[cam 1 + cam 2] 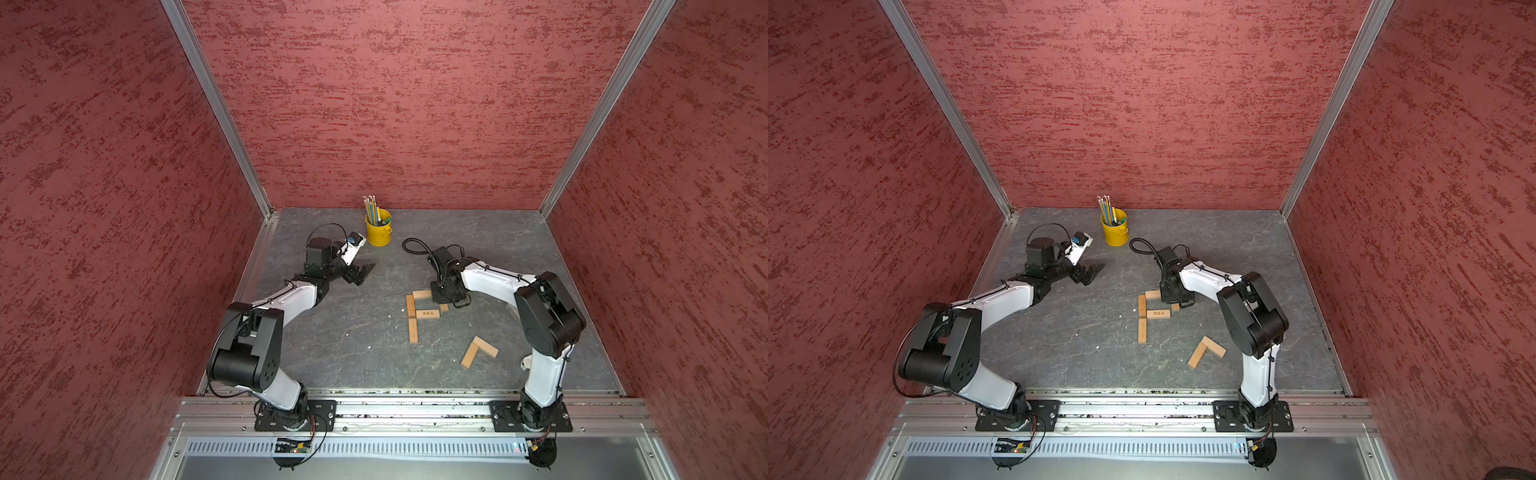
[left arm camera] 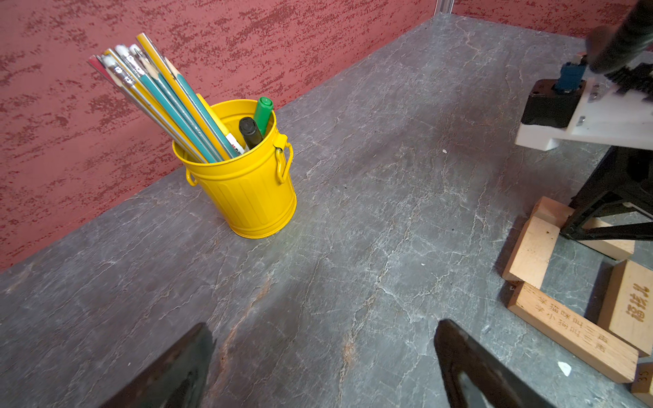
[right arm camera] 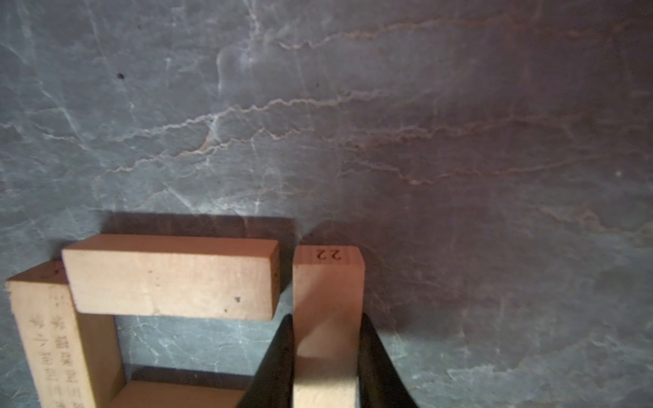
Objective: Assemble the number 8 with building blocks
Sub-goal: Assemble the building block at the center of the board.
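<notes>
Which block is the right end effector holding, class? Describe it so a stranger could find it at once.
On the grey stone-patterned table, find the unfinished figure of flat light-tan wooden bars. The right end effector is shut on the bar forming the square loop's right side. Unlike its neighbours, its end is stamped 22.

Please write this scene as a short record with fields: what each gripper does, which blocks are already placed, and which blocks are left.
right gripper: shut on the block marked 22, at the upper right side of the figure, beside the end of the top bar
left gripper: open, holding nothing, near the yellow bucket
placed blocks: top bar, middle bar, upper left bar, lower left bar
spare blocks: two, touching in an L shape on the table
missing: lower right side and bottom
</notes>
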Available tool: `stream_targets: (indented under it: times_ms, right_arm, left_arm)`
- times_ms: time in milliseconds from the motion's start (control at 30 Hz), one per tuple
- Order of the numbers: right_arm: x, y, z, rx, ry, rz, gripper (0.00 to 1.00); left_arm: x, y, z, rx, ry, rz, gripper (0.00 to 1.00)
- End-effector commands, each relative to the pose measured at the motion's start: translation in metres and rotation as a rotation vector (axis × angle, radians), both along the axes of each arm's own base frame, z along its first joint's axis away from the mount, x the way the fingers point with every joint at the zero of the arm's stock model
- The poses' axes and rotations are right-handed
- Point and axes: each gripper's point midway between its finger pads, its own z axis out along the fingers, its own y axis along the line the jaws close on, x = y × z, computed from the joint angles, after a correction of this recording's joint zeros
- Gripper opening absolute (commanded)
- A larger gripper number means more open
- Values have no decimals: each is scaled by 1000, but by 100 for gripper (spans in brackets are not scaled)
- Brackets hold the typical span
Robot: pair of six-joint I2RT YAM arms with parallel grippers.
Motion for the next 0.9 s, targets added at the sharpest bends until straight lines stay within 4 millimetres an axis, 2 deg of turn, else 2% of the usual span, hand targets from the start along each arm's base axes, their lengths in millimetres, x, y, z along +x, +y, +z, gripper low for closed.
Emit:
stream_targets:
  times_ms: [0, 133, 667, 767, 867]
  right_arm:
    - [-2, 7, -8, 10, 17, -5, 9]
    - [-10, 8, -13, 9, 36, 1, 9]
    - [-20, 14, -21, 11, 63, -4, 12]
    - [-24, 13, -25, 5, 76, -1, 19]
    - [-28, 14, -26, 16, 83, 0, 34]
  left_arm:
    - [1, 0, 6, -16, -20, -8, 99]
    - [2, 1, 6, -15, -19, -5, 100]
    - [1, 2, 9, -36, -17, -9, 99]
    - [2, 3, 9, -35, -17, -7, 99]
    - [1, 2, 8, -35, -14, -10, 99]
